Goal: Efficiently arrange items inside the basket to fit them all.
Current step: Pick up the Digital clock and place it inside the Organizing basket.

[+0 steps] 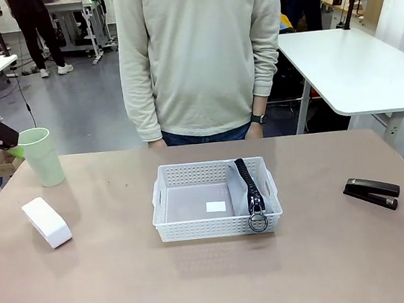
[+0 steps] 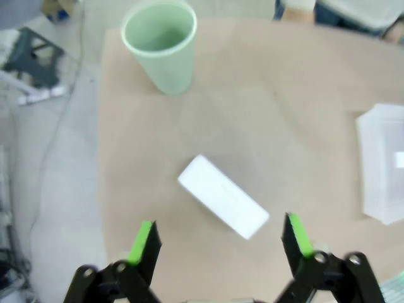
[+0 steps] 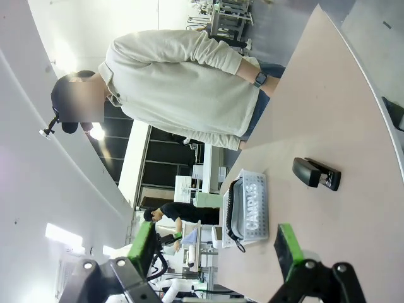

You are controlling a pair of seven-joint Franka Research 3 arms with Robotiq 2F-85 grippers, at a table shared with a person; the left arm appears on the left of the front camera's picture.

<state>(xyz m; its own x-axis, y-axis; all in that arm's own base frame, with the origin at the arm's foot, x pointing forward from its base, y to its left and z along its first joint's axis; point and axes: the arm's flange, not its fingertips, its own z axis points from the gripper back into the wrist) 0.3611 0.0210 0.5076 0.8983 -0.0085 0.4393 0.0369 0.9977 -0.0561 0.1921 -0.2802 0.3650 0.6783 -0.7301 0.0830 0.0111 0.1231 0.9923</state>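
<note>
1. Hovering the left gripper (image 2: 220, 231), spread wide and empty, above the box (image 2: 222, 196), lying askew just ahead of and between its fingers; cup (image 2: 161, 44) farther ahead, toward the left finger.
2. Judging best: turning the wrist to square the fingers across the box's narrow width before lowering and closing.
3. Aiming next for the bare floor of the basket (image 1: 210, 228), off past the right finger, beside the pouch (image 1: 251, 186) standing on edge.
4. Holding the right gripper (image 3: 216, 240) likewise released and empty, stapler (image 3: 315, 173) lying well ahead, toward its right finger.
5. Revealing the box's skew in the left wrist view; revealing the basket's spare room in the front view.
</note>
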